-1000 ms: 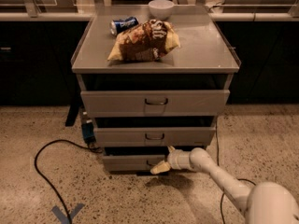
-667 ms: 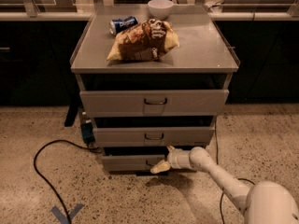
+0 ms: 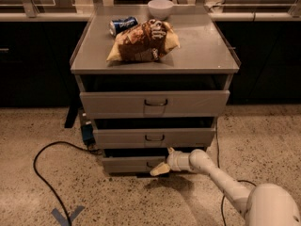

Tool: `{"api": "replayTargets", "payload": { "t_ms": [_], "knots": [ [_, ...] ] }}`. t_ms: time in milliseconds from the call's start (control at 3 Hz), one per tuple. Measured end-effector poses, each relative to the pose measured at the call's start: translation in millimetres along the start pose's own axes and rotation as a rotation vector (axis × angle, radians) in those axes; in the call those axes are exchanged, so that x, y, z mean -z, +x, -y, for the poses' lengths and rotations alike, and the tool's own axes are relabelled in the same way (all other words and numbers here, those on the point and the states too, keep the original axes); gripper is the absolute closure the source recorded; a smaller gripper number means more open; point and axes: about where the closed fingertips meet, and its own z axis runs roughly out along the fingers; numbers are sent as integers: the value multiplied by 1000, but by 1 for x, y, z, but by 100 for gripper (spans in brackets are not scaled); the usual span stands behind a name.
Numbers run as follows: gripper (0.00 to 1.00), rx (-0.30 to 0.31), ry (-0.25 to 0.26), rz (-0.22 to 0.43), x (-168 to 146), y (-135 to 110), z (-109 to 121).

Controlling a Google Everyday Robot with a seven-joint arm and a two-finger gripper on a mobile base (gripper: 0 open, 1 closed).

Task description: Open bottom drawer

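Writing: the blue can [image 3: 122, 25] and the brown printed bag [image 3: 145, 41] both carry lettering, but none of it can be read.
Desk: a grey metal desk [image 3: 202, 44] with three drawers stacked under its flat top, standing on a speckled floor [image 3: 263, 135].
On the desk: the can lies on its side at the back left, the bag lies crumpled in the middle, and a white bowl [image 3: 160, 7] stands upright at the back edge; what is in the bowl cannot be made out.
Bottom drawer: the bottom drawer [image 3: 124, 164] is the lowest of the three, just above the floor. Its front faces the camera and its long axis runs left to right. A dark gap shows above the front; the tray inside is hidden.
Other drawers: the top drawer [image 3: 113, 105] and middle drawer [image 3: 122, 138] each have a dark loop handle at centre; their contents are hidden.
Claw: the claw [image 3: 161, 167] is at the centre of the bottom drawer's front, covering most of the handle. It is open.
Arm: a white arm [image 3: 221, 180] reaches in from the lower right.
Floor: a black cable [image 3: 36, 166] loops to the left of the desk.
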Motion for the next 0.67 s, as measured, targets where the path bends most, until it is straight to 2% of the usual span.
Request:
{"api": "replayTargets", "payload": {
  "t_ms": [333,667],
  "knots": [
    [0,-26,-40,17,-36,7,-28],
    [0,-94,-82,15,-72,22,-59]
  ]
}}
